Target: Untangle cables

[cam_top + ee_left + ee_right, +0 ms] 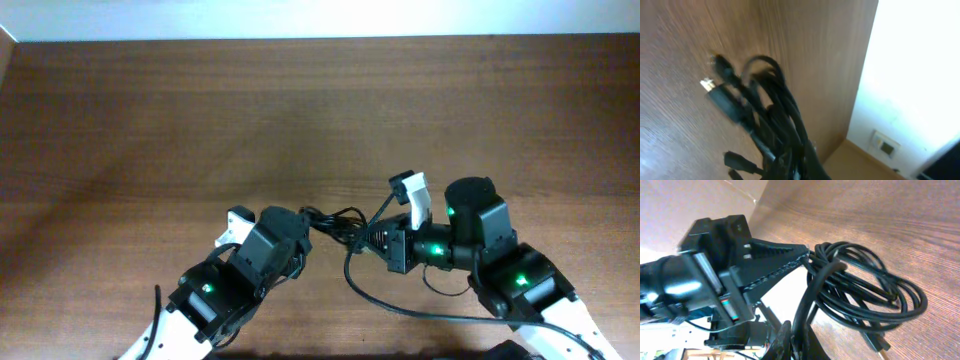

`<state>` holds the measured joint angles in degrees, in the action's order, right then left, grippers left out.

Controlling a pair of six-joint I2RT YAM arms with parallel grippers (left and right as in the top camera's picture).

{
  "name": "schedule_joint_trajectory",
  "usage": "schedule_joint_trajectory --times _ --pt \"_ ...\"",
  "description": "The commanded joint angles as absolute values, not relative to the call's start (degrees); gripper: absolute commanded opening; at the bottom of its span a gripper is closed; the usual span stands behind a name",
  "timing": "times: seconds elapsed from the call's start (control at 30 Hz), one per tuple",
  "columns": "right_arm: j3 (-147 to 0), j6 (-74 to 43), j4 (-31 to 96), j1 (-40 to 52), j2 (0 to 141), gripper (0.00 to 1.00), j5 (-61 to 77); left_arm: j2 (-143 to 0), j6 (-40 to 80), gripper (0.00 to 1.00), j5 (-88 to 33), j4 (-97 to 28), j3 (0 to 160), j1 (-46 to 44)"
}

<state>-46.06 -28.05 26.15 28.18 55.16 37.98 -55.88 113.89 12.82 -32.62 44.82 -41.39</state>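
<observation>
Nearest the robot, the left arm's black fingers [303, 226] and the right arm's black fingers [370, 236] are facing each other almost tip to tip. Both are pinching fully closed on the same bundle of thin black flexible cables [338, 222]. The bundle is stretching between the two sets of tips, so neither arm is the nearer one: each is gripping one side of it. Its long axis is running left to right, from one grip to the other, roughly parallel to the near edge of the brown wooden surface [200, 120].

In the right wrist view a cord is passing down between that arm's own tips, and the ribbed left fingers are clamping the knot just beyond. Farther out, slack loops [880, 295] are fanning away from both grips over the surface. Seen from the left wrist, the strands are leading away from the grip toward small light-tipped plugs [710, 86], which are pointing outward, away from the left fingers.

The coming move is probably turning on that left-right axis. Drawing the grips apart along it would be tightening the knot unless the loops are slipping free. The bundle is not resting on the surface but lifted off it.
</observation>
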Motion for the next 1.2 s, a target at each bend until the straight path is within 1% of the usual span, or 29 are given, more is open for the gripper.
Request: schedule_joint_trajectory --times 0.0,0.23,0.27,0.3,0.33,0.37,0.4,0.47,0.57,0.6,0.67,0.83,0.93,1.0,1.17 --pt "-46.41 -27.2 25.32 28.49 51.13 0.04 39.48 -55.9 114.02 0.0 19.35 -34.41 44.73 -40.69" --pt "-46.41 -27.18 25.36 28.49 48.47 0.04 40.25 -55.72 113.99 0.0 18.81 -34.79 44.73 -40.71" --pt "-46.41 -27.2 25.36 28.49 48.47 0.12 40.23 -55.61 114.02 0.0 18.63 -34.79 44.73 -40.71" --pt "-46.41 -27.2 25.36 28.49 48.47 0.32 40.23 -55.55 113.99 0.0 18.2 -34.7 44.73 -40.71" --pt "-46.41 -27.18 25.34 28.49 48.47 0.59 40.21 -55.51 113.99 0.0 17.76 -34.59 44.73 -40.71" --pt "-46.41 -27.2 25.34 28.49 48.47 0.72 40.23 -55.46 113.99 0.0 17.74 -34.59 44.73 -40.71" --pt "-46.41 -27.2 25.34 28.49 48.47 0.79 40.23 -55.46 113.99 0.0 17.74 -34.59 44.73 -40.71" --pt "-46.41 -27.2 25.34 28.49 48.47 0.86 40.23 -55.27 114.02 0.0 16.29 -34.59 44.73 -40.69" --pt "-46.41 -27.18 25.47 28.49 48.47 0.86 40.23 -53.6 113.99 0.0 16.25 -34.35 44.73 -40.71" --pt "-46.39 -27.16 25.87 28.49 48.49 0.88 40.18 -52.84 113.99 0.0 15.9 -34.37 44.73 -40.71" --pt "-46.39 -25.21 26.65 28.49 48.71 0.89 40.12 -51.42 113.99 0.0 15.05 -33.98 44.73 -40.71" --pt "-46.39 -24.16 27.7 28.49 51.05 0.9 39.79 -46.85 113.97 0.0 10.63 -32.51 44.73 -40.71" --pt "-46.39 -23.94 27.7 28.49 53.15 0.9 39.88 -46.52 113.97 0.0 7.2 -31.0 44.73 -40.71" --pt "-46.39 -19.18 27.68 28.49 54.28 0.89 44.42 -46.52 113.99 0.0 4.67 -30.13 44.73 -40.71" --pt "-46.39 -16.25 27.83 28.56 54.39 0.89 46.37 -46.52 113.99 0.0 -0.86 -27.59 44.73 -40.71"
